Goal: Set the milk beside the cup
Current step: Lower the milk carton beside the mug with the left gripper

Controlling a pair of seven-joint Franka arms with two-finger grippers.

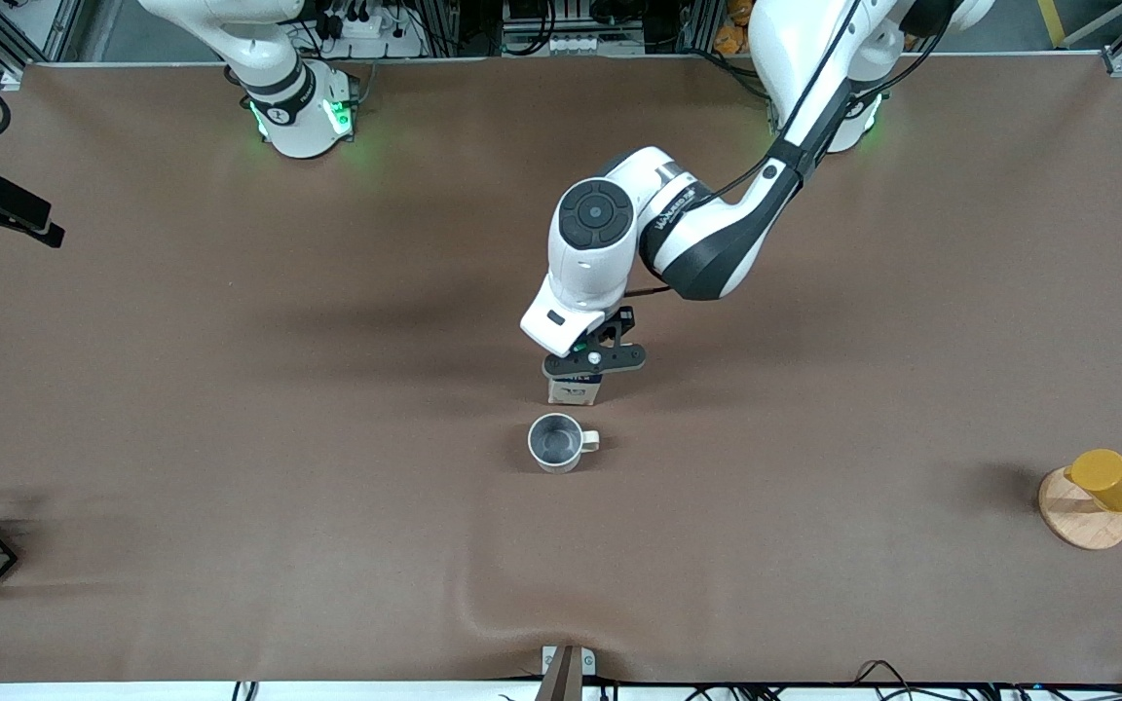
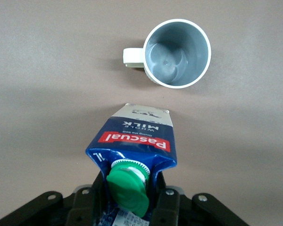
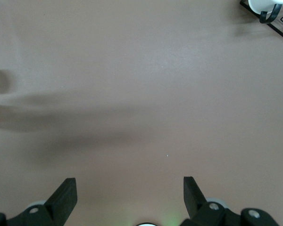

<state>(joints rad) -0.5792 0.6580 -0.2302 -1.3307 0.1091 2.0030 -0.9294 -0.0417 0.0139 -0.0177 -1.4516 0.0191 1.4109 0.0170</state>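
**Milk down beside the cup, release pending**

Starting at the right arm's end of the worktop (image 1: 230, 389): right gripper (image 3: 129, 197) parked up near its base, waiting, jaws spread wide over bare brown surface. Nothing held there.

Moving to the middle: left gripper (image 1: 593, 359) reaching in from its base, jaws clenched on the milk (image 1: 576, 389) at the gabled top, pads pressed either side just under the green cap (image 2: 128, 190). Carton looks to be standing on, or just off, the worktop; contact underneath not visible. Sitting just beside the cup (image 1: 555, 443), slightly farther from the front camera, a narrow gap of worktop between the two. Cup upright, handle (image 2: 133, 57) pointing toward the left arm's end of the table.

Placement looking all but done. For a clean finish: settle the base flat before letting go, open slowly and evenly so neither pad drags the top sideways, then lift straight up. Tall, narrow carton held high, so likely to tip toward the cup if nudged.
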